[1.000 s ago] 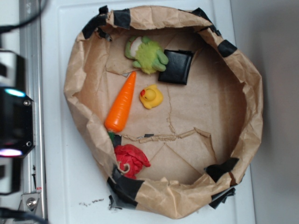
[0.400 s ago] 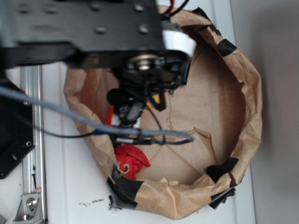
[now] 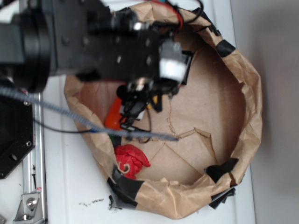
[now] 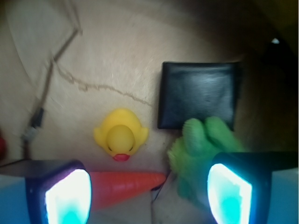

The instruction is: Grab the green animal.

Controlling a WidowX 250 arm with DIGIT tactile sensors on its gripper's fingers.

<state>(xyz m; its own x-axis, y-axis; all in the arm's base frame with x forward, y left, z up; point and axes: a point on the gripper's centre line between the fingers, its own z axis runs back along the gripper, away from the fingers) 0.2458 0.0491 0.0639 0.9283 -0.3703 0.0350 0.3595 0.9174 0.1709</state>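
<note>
The green animal (image 4: 201,154) is a fuzzy lime-green plush with stubby rounded limbs, lying on the brown paper floor of the crumpled paper basket (image 3: 247,107). In the wrist view it sits low and right, its limbs just overlapping the lower edge of a flat black square wallet (image 4: 198,94) with a smooth, leathery surface. Part of the plush is hidden behind the right finger (image 4: 229,193) of the end effector (image 4: 149,198). The fingers, dark blocks with glowing cyan-white faces, stand wide apart, with the plush below them and not clamped. Between them lies the pointed tip of a smooth orange carrot (image 4: 126,184), tapering toward the plush. Just above the carrot sits a glossy yellow rubber duck (image 4: 120,136) with a red beak, apart from the plush. In the exterior view the black arm (image 3: 93,42) covers the upper left of the basket, hiding the plush. A crinkled red item (image 3: 131,159) rests by the basket's lower left wall. Black tape (image 3: 124,186) patches the rim, and the basket stands on a white worktop (image 3: 70,186).
</note>
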